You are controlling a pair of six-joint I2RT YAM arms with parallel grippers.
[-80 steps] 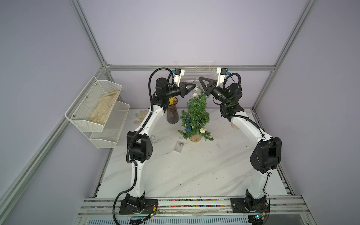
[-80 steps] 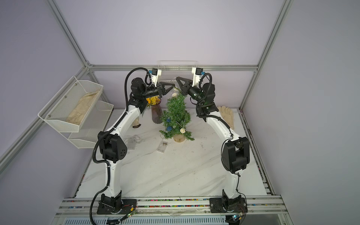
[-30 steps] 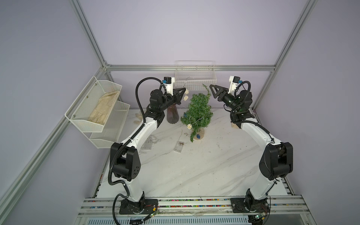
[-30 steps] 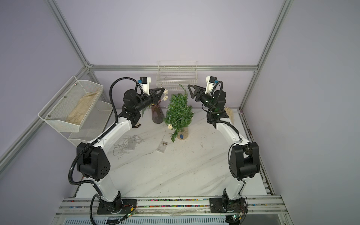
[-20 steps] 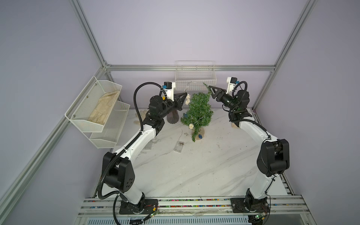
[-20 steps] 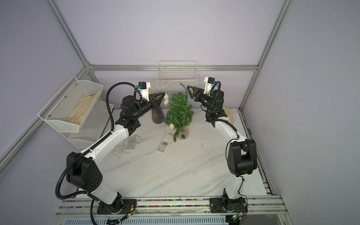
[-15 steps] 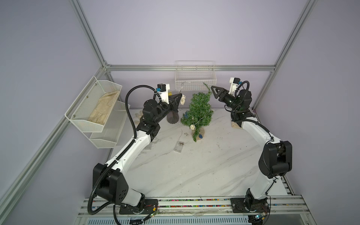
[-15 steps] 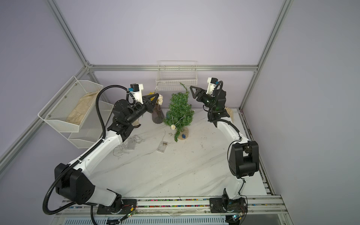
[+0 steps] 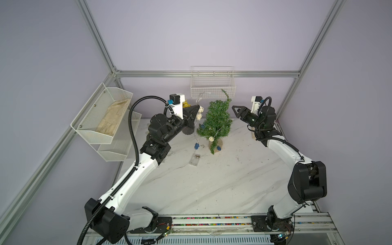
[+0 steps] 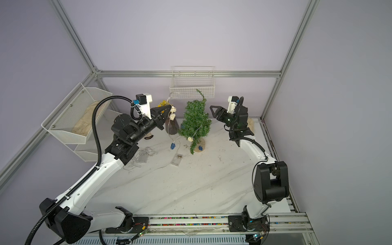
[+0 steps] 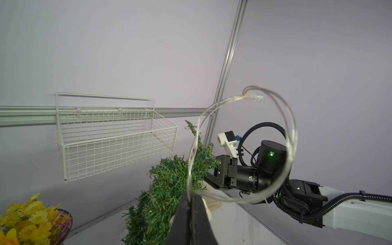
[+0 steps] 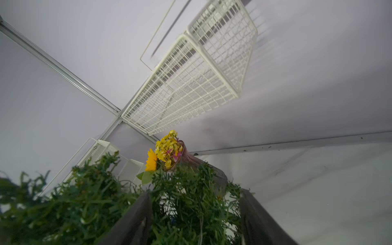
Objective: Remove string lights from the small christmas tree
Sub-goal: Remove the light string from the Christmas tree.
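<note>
The small christmas tree (image 9: 216,121) (image 10: 196,118) stands at the back of the table, its bent tip up. The string lights (image 9: 196,145) trail from its branches: a cream ball (image 9: 211,139) hangs low on the tree and a blue ball (image 10: 172,146) dangles beside it. The clear battery box (image 10: 177,159) lies on the table. My left gripper (image 9: 198,107) (image 11: 189,196) is shut on the pale wire (image 11: 290,135), left of the treetop, with cream balls (image 10: 172,112) hanging below it. My right gripper (image 9: 235,110) (image 12: 195,195) is open, right of the tree, holding nothing.
A dark vase of yellow flowers (image 10: 171,125) (image 12: 167,150) stands just behind the left gripper. A white wire basket (image 9: 212,89) hangs on the back wall, mesh shelves (image 9: 101,118) on the left wall. A loose tangle of clear wire (image 10: 144,154) lies on the table's left.
The left arm has dropped its elbow and moved its hand aside and slightly up, its gripper still shut on the wire beside the treetop. The right gripper has drawn back slightly from the tree tip.
</note>
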